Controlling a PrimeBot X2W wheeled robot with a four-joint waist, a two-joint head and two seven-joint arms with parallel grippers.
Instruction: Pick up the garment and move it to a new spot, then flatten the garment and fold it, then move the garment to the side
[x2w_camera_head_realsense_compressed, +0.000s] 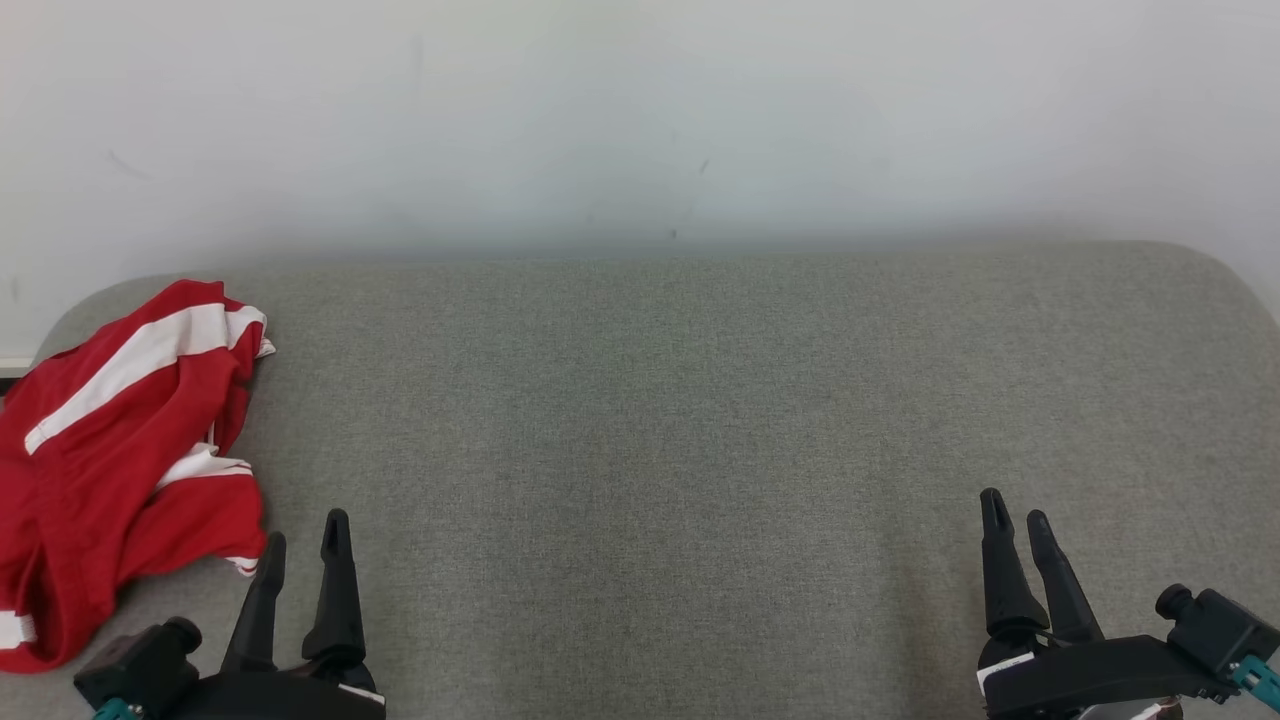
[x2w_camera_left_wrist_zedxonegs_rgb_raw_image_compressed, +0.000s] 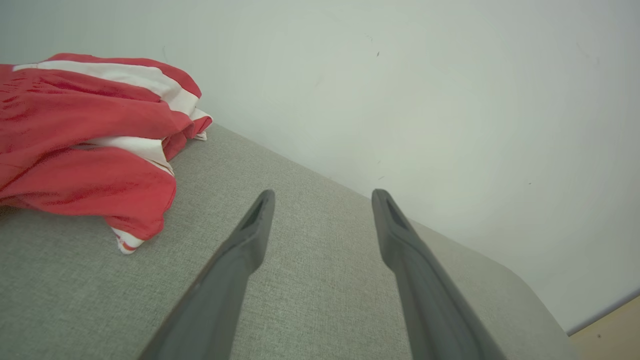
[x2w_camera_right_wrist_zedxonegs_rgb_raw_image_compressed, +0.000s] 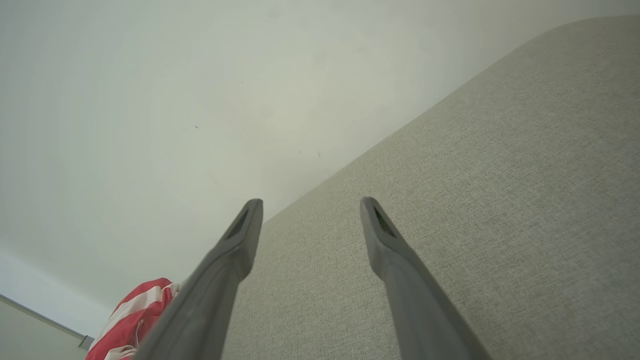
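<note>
A crumpled red garment (x2w_camera_head_realsense_compressed: 110, 450) with white stripes lies in a heap at the left end of the grey padded surface (x2w_camera_head_realsense_compressed: 650, 430). My left gripper (x2w_camera_head_realsense_compressed: 305, 530) hovers open just to the right of its near edge, apart from the cloth. In the left wrist view the garment (x2w_camera_left_wrist_zedxonegs_rgb_raw_image_compressed: 85, 145) sits to the upper left of the empty left gripper (x2w_camera_left_wrist_zedxonegs_rgb_raw_image_compressed: 322, 200). My right gripper (x2w_camera_head_realsense_compressed: 1015, 510) stands open at the lower right, far from the cloth. In the right wrist view the right gripper (x2w_camera_right_wrist_zedxonegs_rgb_raw_image_compressed: 310, 207) holds nothing and a bit of the garment (x2w_camera_right_wrist_zedxonegs_rgb_raw_image_compressed: 132, 317) peeks out at the lower left.
A plain white wall (x2w_camera_head_realsense_compressed: 640, 120) runs right behind the grey surface. The surface has rounded corners at the far left and far right. A strip of wooden floor (x2w_camera_left_wrist_zedxonegs_rgb_raw_image_compressed: 610, 335) shows past its end in the left wrist view.
</note>
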